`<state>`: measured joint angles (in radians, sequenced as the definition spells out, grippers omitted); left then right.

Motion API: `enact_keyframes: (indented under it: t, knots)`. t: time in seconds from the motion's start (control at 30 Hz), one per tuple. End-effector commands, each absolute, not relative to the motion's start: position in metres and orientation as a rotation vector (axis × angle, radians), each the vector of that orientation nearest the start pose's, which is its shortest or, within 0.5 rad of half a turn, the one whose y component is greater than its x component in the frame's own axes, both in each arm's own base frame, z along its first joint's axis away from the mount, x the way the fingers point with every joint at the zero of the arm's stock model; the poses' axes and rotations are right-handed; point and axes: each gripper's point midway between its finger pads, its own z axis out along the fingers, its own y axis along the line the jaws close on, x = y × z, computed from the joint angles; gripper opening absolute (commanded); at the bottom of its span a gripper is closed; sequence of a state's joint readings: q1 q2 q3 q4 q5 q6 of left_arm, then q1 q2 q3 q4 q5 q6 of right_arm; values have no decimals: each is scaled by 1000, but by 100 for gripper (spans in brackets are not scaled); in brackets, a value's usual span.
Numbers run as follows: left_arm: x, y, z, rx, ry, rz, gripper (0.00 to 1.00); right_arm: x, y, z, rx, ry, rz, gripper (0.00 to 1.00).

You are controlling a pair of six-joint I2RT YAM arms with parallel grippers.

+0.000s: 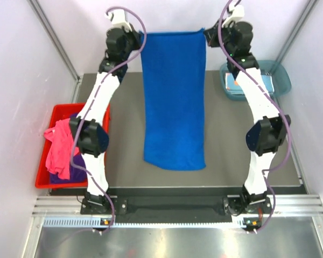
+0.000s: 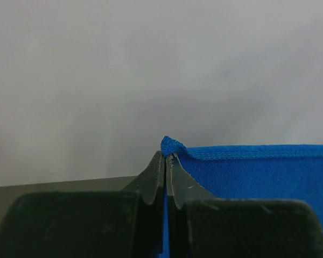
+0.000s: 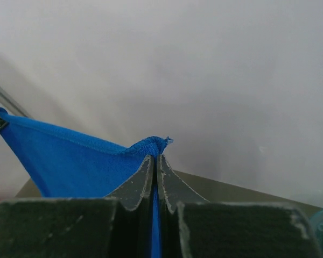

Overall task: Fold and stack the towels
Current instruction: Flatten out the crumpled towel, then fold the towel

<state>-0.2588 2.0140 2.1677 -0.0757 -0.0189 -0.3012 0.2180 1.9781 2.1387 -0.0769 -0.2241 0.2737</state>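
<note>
A blue towel (image 1: 173,97) hangs stretched between my two grippers at the far side of the table, its lower end draped on the grey table top (image 1: 124,161). My left gripper (image 1: 140,36) is shut on its far left corner, seen in the left wrist view (image 2: 166,156) with blue cloth (image 2: 258,172) to its right. My right gripper (image 1: 206,35) is shut on its far right corner, seen in the right wrist view (image 3: 155,158) with cloth (image 3: 70,161) to its left.
A red bin (image 1: 54,115) at the table's left holds pink (image 1: 58,148) and purple (image 1: 62,174) cloths. A teal basin (image 1: 280,75) at the right back holds a folded light blue towel (image 1: 237,88). White walls enclose the table.
</note>
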Motion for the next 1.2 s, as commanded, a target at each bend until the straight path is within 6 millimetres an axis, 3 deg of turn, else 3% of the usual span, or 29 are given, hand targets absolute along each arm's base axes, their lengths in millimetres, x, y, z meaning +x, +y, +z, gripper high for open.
enact_keyframes:
  t: [0.0, 0.17, 0.23, 0.27, 0.4, 0.5, 0.53, 0.67, 0.7, 0.77, 0.8, 0.83, 0.87, 0.9, 0.93, 0.97, 1.0, 1.03, 1.07, 1.1, 1.13, 1.17]
  knots:
    - [612, -160, 464, -58, 1352, -518, 0, 598, 173, 471, -139, 1344, 594, 0]
    - [651, -156, 403, -79, 1419, -505, 0, 637, 163, 425, -103, 1380, 571, 0]
    - [661, -157, 393, -79, 1424, -510, 0, 652, 155, 405, -76, 1397, 557, 0]
    - [670, -159, 373, -82, 1449, -513, 0, 656, 152, 399, -65, 1401, 560, 0]
    - [683, -163, 348, -89, 1472, -532, 0, 675, 143, 366, -31, 1436, 556, 0]
    - [685, -164, 331, -99, 1497, -539, 0, 678, 142, 348, -23, 1470, 562, 0]
    - [685, -165, 327, -100, 1504, -543, 0, 678, 141, 333, -12, 1499, 565, 0]
    - [677, -168, 313, -97, 1530, -568, 0, 673, 141, 308, 8, 1556, 571, 0]
    - [674, -171, 298, -95, 1558, -581, 0, 669, 142, 312, 6, 1554, 575, 0]
    - [667, -173, 297, -89, 1563, -589, 0, 663, 141, 293, 23, 1600, 579, 0]
    - [664, -172, 282, -101, 1592, -590, 0, 658, 140, 296, 26, 1602, 582, 0]
    - [661, -173, 277, -103, 1603, -593, 0, 653, 139, 282, 37, 1634, 585, 0]
    - [654, -175, 283, -102, 1600, -601, 0, 649, 140, 278, 40, 1646, 590, 0]
    - [649, -176, 263, -107, 1641, -599, 0, 642, 140, 285, 38, 1642, 593, 0]
    - [645, -175, 262, -113, 1641, -595, 0, 636, 139, 268, 53, 1679, 599, 0]
    - [637, -176, 270, -116, 1633, -597, 0, 631, 139, 265, 56, 1690, 603, 0]
    - [630, -177, 253, -121, 1672, -594, 0, 623, 139, 272, 53, 1685, 610, 0]
    - [624, -175, 260, -126, 1664, -593, 0, 615, 139, 253, 68, 1725, 619, 0]
    - [618, -179, 255, -125, 1677, -598, 0, 609, 139, 249, 70, 1735, 624, 0]
    - [610, -178, 235, -134, 1721, -590, 0, 599, 140, 256, 68, 1726, 634, 0]
    - [603, -179, 239, -134, 1720, -592, 0, 589, 140, 233, 83, 1775, 640, 0]
    - [598, -182, 234, -136, 1734, -585, 0, 583, 140, 231, 85, 1776, 646, 0]
